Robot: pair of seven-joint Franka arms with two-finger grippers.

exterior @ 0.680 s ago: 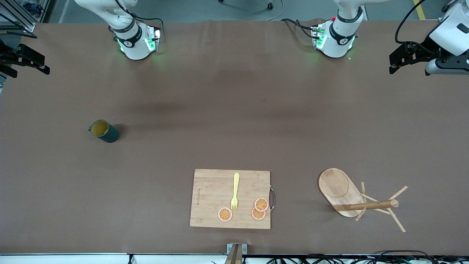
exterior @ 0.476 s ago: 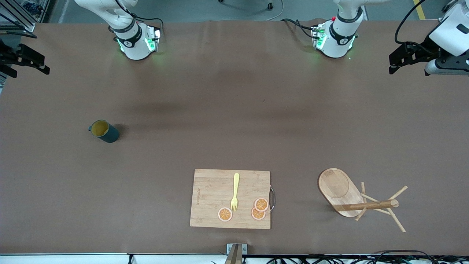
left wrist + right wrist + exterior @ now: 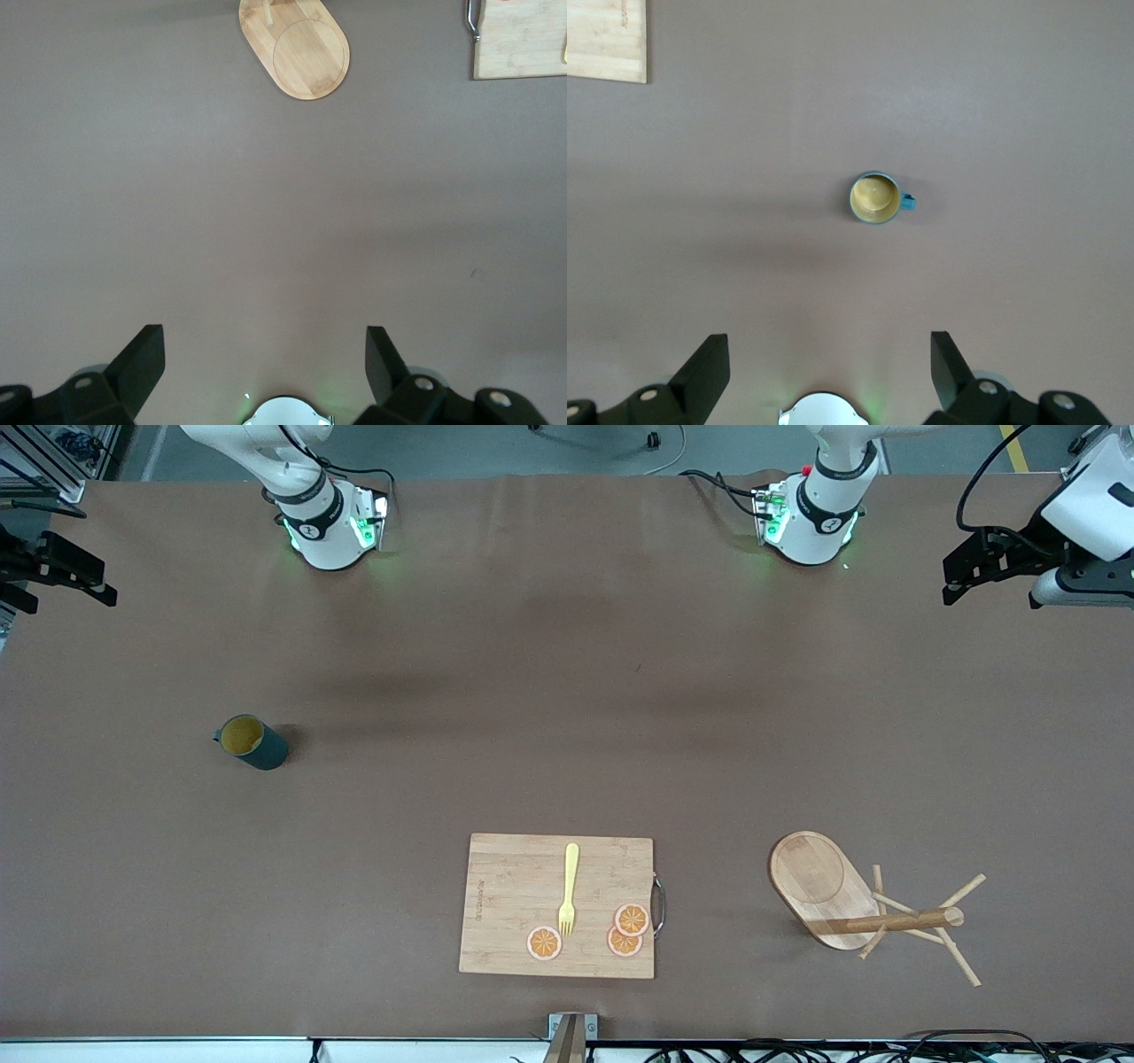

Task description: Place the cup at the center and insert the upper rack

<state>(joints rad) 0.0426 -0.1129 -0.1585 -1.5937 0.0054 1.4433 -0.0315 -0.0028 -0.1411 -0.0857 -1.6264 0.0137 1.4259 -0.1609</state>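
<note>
- While both arms hang high at the table's ends, I judge that nothing of the task has begun: the cup is not at the center and the rack lies untouched.
- My right gripper (image 3: 824, 376) is up over the right arm's end of the table, fingers spread wide and empty; its wrist view looks straight down on the cup (image 3: 874, 197).
- My left gripper (image 3: 261, 372) is likewise apart and empty, high over the left arm's end, waiting.
- The cup (image 3: 252, 741) stands upright toward the right arm's end, well apart from everything else, handle pointing away from the table's middle.
- The upper rack (image 3: 864, 908) stands upright near the front camera, toward the left arm's end, its post and pegs rising above its base.
- Next I would lower the right gripper onto the cup, pinching the wall rather than the small handle, then carry it to the bare middle.
</note>
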